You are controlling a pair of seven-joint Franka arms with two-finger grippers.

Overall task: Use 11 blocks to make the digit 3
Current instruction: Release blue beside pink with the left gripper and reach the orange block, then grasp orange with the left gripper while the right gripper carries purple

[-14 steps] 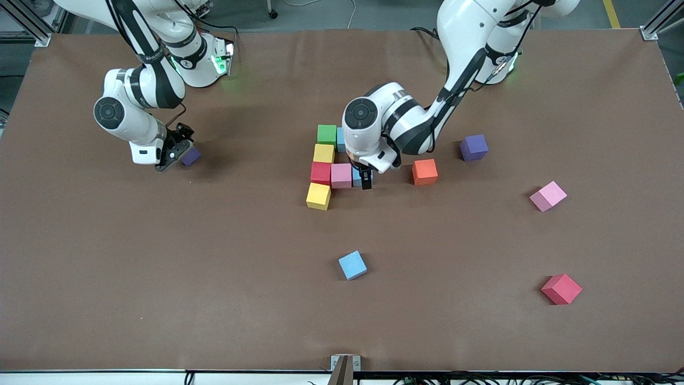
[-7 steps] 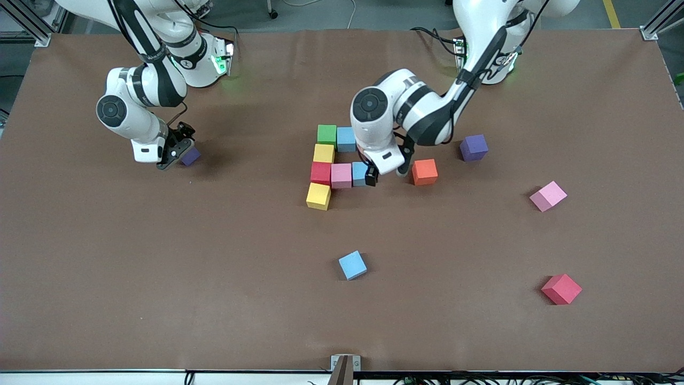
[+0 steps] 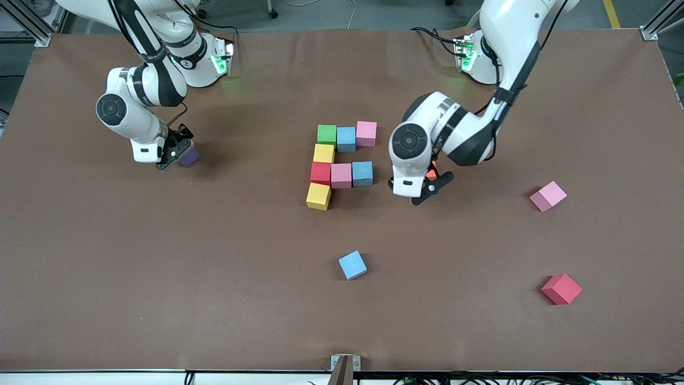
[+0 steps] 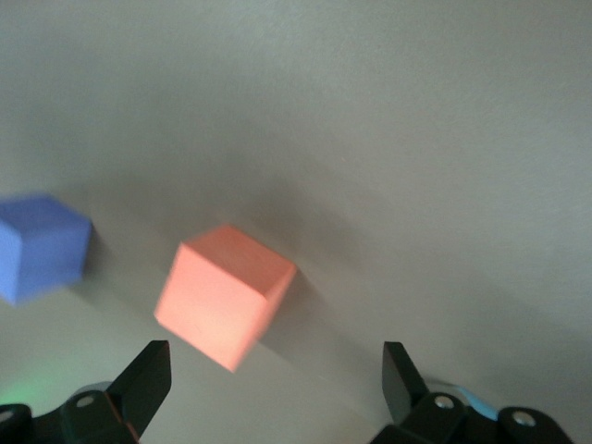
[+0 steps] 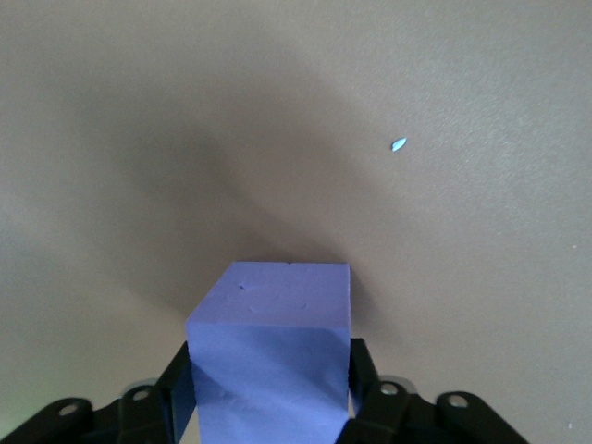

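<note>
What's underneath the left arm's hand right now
An orange block sits on the table under the left gripper, between its open jaws and untouched. From the front, only an orange sliver shows; a purple block lies beside it.

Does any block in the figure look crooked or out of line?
Yes. The yellow block at the figure's near end sits slightly rotated and shifted toward the right arm's end, not square under the red block. The other figure blocks look aligned, except the pink one at the end of the far row, which sits slightly out of line with the blue block beside it.

I count fourteen: three blue blocks (image 3: 346, 138), three pink blocks (image 3: 366, 133), two yellow blocks (image 3: 324, 153), two red blocks (image 3: 320, 172), one green block (image 3: 326, 133), one orange block (image 4: 222, 296), one purple block (image 3: 190, 157) well apart from green, another purple block (image 4: 42, 245) near orange.
</note>
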